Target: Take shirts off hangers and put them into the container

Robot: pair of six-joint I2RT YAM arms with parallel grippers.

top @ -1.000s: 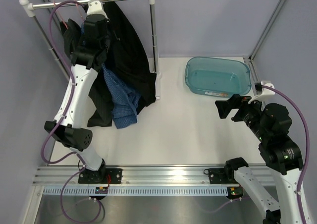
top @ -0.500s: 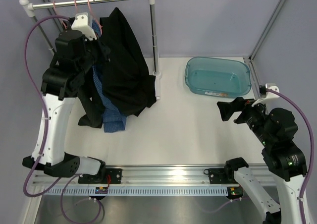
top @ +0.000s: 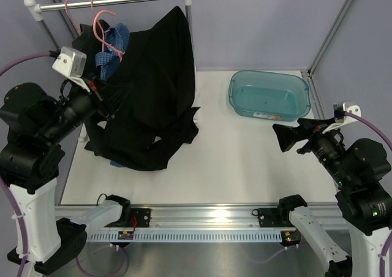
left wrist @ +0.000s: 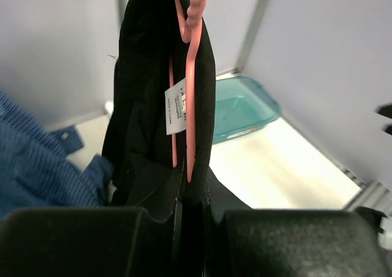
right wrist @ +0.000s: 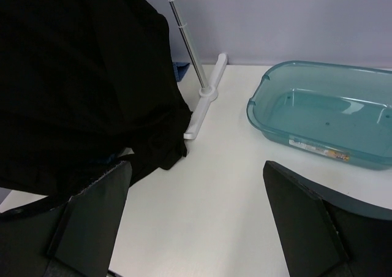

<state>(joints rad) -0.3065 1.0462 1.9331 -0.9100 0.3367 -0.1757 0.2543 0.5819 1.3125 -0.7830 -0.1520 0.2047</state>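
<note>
Right now my left gripper (left wrist: pixel 191 214) is clamped on the black shirt (top: pixel 153 87) and its pink hanger (left wrist: pixel 190 99) at ten o'clock. My right gripper (right wrist: pixel 196 173) gapes wide at three o'clock, with the container (top: pixel 234 99) at two o'clock.

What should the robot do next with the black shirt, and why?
Probably swing the open right gripper over to grab the black shirt. The left gripper is shut on it, the pink hanger is inside it, and the teal tub holds no shirt, so a second grip could pull shirt and hanger apart.
</note>
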